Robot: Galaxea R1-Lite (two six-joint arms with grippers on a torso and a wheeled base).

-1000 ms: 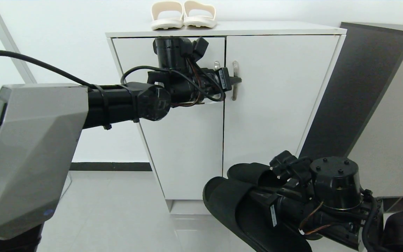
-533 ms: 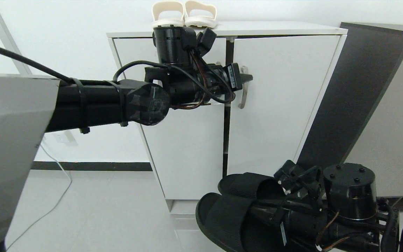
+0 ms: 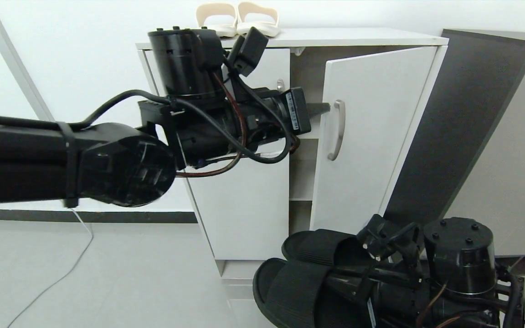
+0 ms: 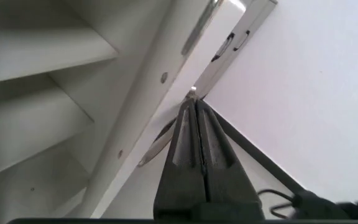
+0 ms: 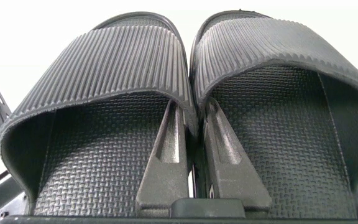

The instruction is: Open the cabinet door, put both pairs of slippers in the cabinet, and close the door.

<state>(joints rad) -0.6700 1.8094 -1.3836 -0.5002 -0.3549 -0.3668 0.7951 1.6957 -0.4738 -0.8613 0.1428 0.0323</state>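
The white cabinet (image 3: 239,214) has its right door (image 3: 372,136) ajar, with shelves (image 3: 303,155) showing in the gap. My left gripper (image 3: 322,108) is shut, its thin tips just left of that door's metal handle (image 3: 337,130). In the left wrist view the pressed-together fingers (image 4: 194,143) point at the door's edge. Low at the front right, my right gripper (image 5: 194,134) is shut on the pair of black slippers (image 3: 299,273), one finger inside each slipper (image 5: 104,81), pinching their inner walls. A cream pair of slippers (image 3: 237,18) lies on the cabinet top.
A tall grey cabinet (image 3: 495,136) stands right beside the opening door. The cabinet's left door (image 3: 262,73) stays shut. A thin cable (image 3: 57,278) trails over the pale floor at the left, with open floor in front of the cabinet.
The right door has swung from shut to ajar, drawn by my left gripper at the handle as that arm pulled back toward me. The black slippers stayed low at the front right.
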